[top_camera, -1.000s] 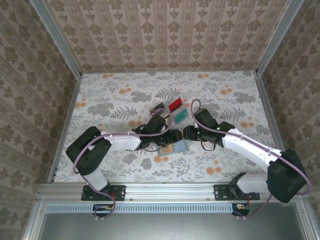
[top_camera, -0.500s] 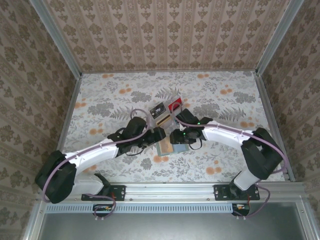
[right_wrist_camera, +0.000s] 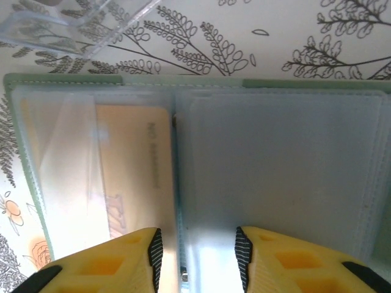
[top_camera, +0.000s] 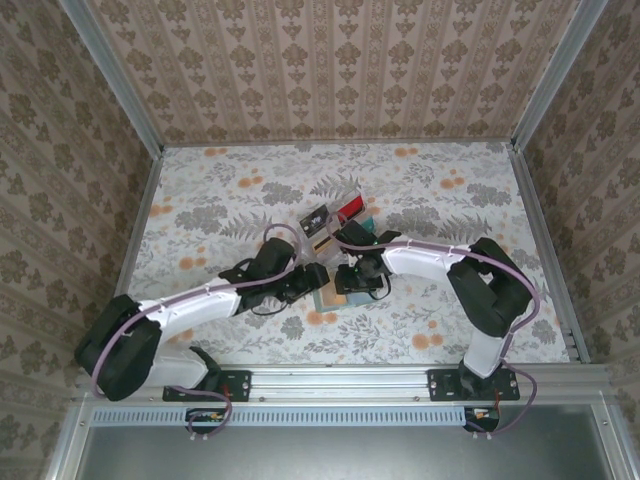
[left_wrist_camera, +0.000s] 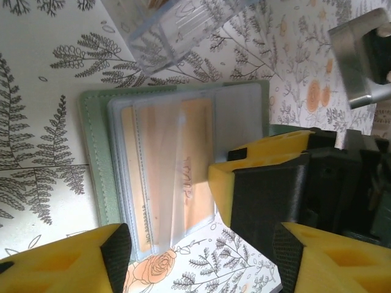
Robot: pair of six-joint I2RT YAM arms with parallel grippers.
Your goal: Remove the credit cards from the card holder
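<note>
Tan card (right_wrist_camera: 131, 171) sleeved in card holder (right_wrist_camera: 305, 83), red card (top_camera: 350, 208) seen overhead

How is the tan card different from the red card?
The tan card is tucked in the clear sleeve of the card holder; the red card is outside it. The tan card is pale beige; the red card is bright red. Both are small flat rectangles.

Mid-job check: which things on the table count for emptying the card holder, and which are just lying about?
Part of the job:
- card holder, lying open
- tan card, in a clear sleeve of the holder
- black card, red card and teal card, out, beyond the holder

Just lying about:
- clear plastic piece beside the holder
- floral table cover
</note>
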